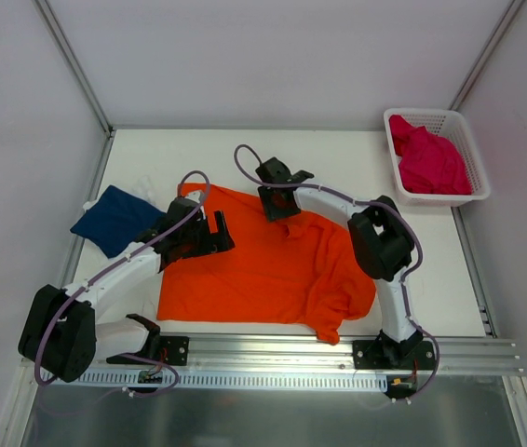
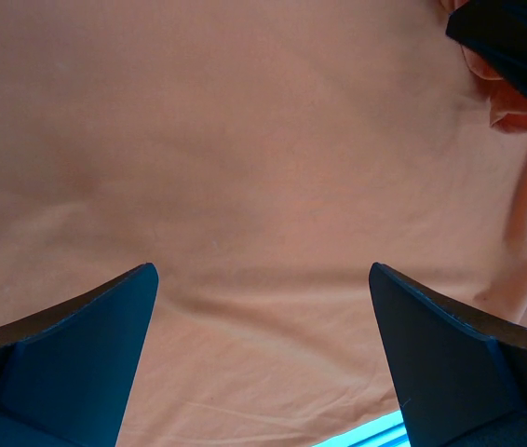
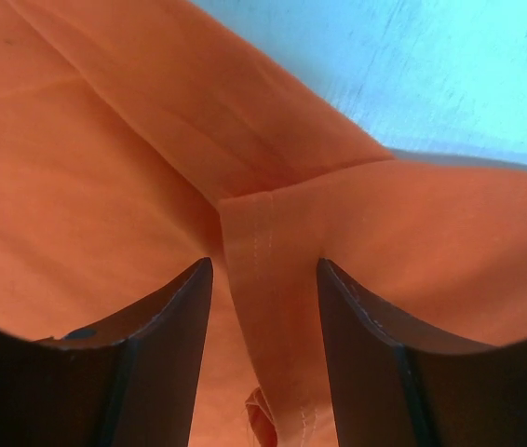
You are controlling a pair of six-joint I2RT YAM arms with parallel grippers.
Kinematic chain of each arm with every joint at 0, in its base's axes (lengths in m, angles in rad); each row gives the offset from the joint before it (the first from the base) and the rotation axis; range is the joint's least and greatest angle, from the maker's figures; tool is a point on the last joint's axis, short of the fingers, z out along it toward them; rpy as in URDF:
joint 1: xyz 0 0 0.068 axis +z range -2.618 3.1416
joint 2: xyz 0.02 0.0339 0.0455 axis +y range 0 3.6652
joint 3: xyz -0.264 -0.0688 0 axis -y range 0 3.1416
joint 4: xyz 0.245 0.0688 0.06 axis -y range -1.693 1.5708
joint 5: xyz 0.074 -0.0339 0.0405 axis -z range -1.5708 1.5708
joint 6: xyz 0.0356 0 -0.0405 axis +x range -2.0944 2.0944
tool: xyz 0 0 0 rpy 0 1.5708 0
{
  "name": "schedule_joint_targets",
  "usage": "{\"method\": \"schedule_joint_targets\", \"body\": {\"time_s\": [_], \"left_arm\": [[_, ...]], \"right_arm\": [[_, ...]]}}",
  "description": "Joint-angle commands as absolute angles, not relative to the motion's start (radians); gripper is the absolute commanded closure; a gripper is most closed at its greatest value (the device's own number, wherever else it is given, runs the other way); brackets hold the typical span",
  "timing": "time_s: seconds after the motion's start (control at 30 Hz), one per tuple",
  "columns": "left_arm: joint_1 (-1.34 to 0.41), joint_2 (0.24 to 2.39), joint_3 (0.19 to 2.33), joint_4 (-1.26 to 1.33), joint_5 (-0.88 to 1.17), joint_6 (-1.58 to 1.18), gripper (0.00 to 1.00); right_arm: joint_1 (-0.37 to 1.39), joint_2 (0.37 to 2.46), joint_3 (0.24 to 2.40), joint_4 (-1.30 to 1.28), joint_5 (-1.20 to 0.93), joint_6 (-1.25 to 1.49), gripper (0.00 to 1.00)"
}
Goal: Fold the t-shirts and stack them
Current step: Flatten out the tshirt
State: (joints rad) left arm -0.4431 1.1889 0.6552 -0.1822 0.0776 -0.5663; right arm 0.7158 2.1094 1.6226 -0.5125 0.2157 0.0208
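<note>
orange cloth takes up the middle of the overhead view: the orange t-shirt (image 1: 263, 270) lies spread and rumpled on the white table (image 1: 338, 154). the navy t-shirt (image 1: 119, 221) sits folded just off its left edge, and the magenta t-shirt (image 1: 431, 160) is bunched in a white mesh basket (image 1: 440, 198) at the far right corner. pale panel walls (image 1: 245, 56) close in the back and sides. the left gripper (image 1: 215, 233) sits at the orange shirt's left edge, the right gripper (image 1: 276, 207) at its far edge. only the left wrist view shows that arm's jaws spread wide over smooth cloth, holding nothing. only the right wrist view shows its jaws part-open, with a stitched hem band running through the gap above bare table.
</note>
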Motion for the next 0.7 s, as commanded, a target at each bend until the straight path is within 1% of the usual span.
{"method": "schedule_joint_targets", "body": {"time_s": [0.0,0.17,0.67], "left_arm": [[-0.431,1.175,0.649,-0.163,0.069,-0.566,0.01],[-0.433,1.187,0.641,-0.153,0.084,-0.574,0.01],[-0.431,1.198,0.629,-0.143,0.086,-0.571,0.01]], "right_arm": [[0.709,2.075,1.69,-0.522,0.216,0.009,0.48],[0.698,2.077,1.692,-0.517,0.232,0.009,0.49],[0.672,2.181,1.773,-0.512,0.135,0.026,0.5]]}}
